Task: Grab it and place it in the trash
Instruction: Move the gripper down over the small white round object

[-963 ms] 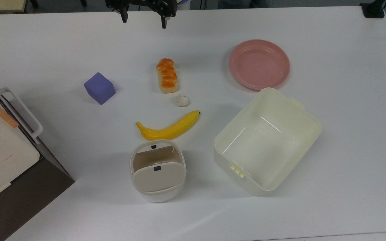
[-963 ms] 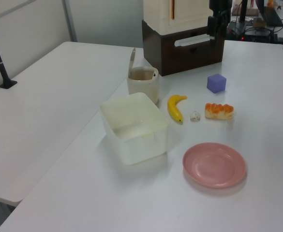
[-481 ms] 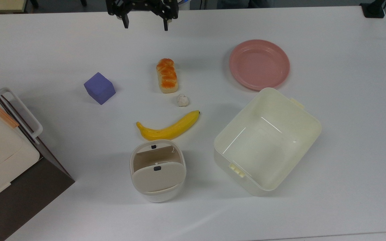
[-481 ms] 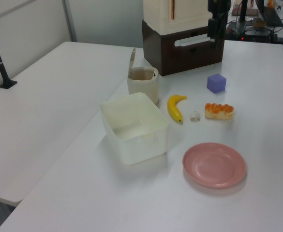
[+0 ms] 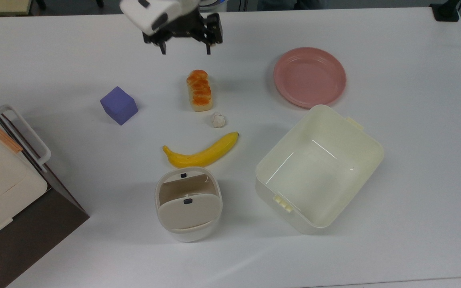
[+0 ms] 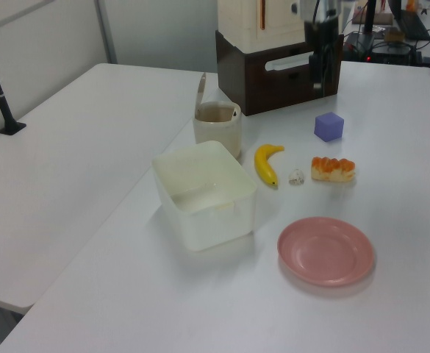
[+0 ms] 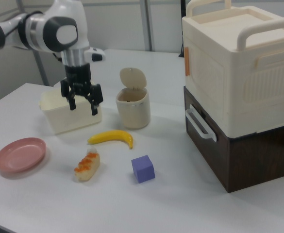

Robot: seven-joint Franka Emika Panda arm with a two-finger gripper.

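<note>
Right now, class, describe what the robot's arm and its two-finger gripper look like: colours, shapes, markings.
The arm is glossy white with rounded, tube-like segments, dark grey-black bands at the joints and a round grey cap on one joint. Its gripper is black and boxy, with two short dark fingers. No readable markings can be made out.

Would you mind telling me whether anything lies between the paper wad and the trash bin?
Yes. In the top view the banana lies crosswise on the table between the paper wad and the trash bin, so the open gripper must carry the wad over it.
</note>
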